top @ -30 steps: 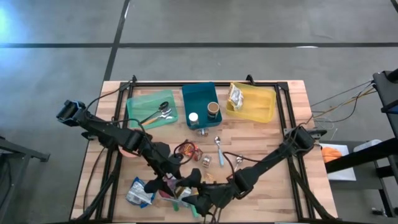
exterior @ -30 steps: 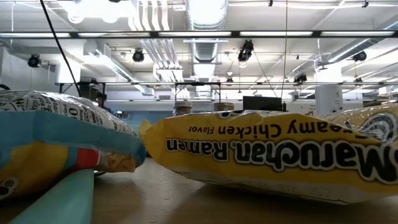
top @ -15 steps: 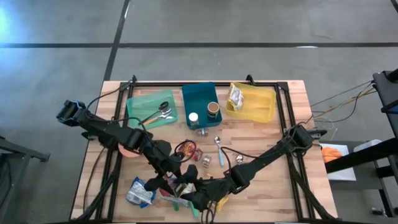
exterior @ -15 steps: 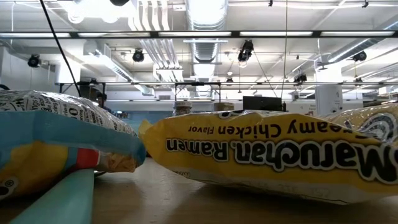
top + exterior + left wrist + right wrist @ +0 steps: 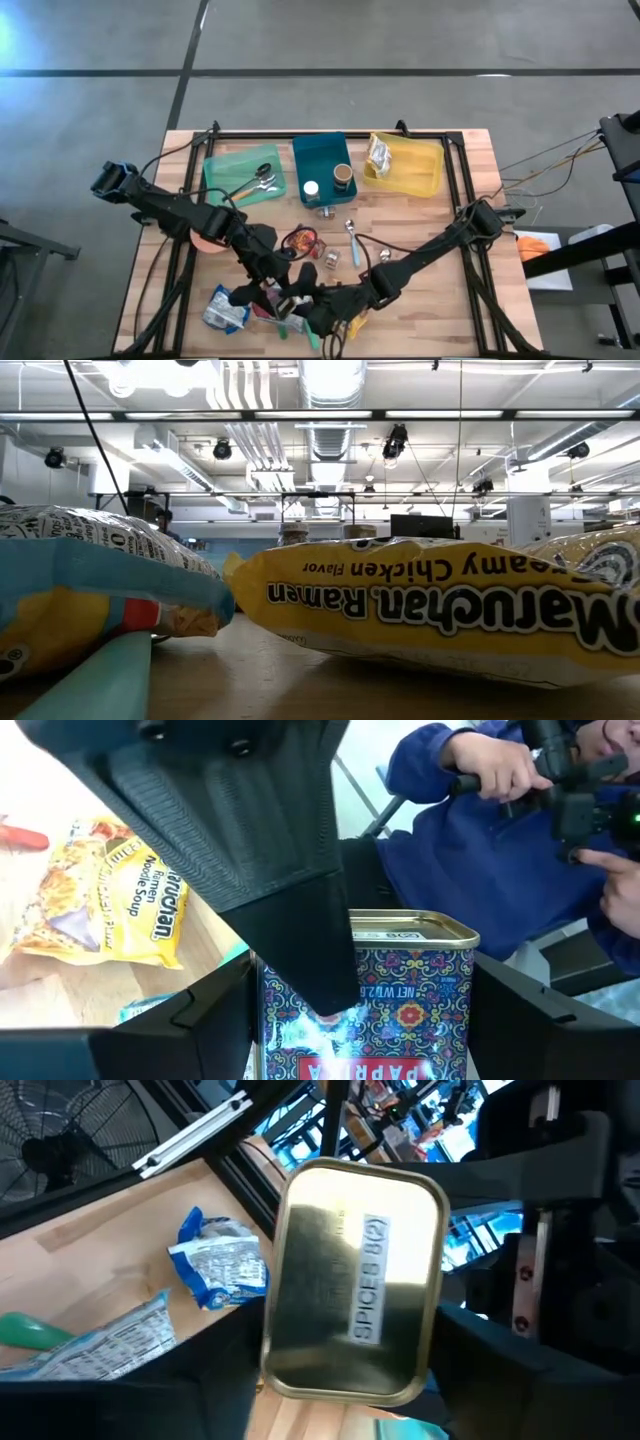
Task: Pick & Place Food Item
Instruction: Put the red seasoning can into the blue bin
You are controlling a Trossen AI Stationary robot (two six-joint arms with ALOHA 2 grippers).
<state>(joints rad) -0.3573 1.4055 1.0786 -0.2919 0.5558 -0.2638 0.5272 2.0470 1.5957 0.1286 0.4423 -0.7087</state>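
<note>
A patterned paprika tin (image 5: 400,990) with a plain metal end (image 5: 355,1280) hangs between both grippers over the near middle of the table. My left gripper (image 5: 283,292) is shut on it, its fingers flanking the tin in the left wrist view. My right gripper (image 5: 318,312) meets it from the opposite side. One of its fingers (image 5: 280,850) lies over the tin's printed face. The high view shows the tin's metal end between the two hands. The low view shows neither gripper. My left gripper pinches the tin's two narrow sides (image 5: 262,1010) between its two fingers, which lie across the tin. The tin is clear of the table. My right gripper comes from the tin's metal end with a finger on each broad face (image 5: 272,1330). Its fingers run along the tin.
At the far edge stand a green tray (image 5: 225,165) with spoons, a teal bin (image 5: 305,160) with jars and a yellow bin (image 5: 425,170) with a packet. A yellow ramen pack (image 5: 430,610), a blue packet (image 5: 222,310) and small items lie around the grippers. A person's sleeve (image 5: 450,850) shows beyond the table.
My right gripper has edged a little toward the table's left, closer to my left gripper.
</note>
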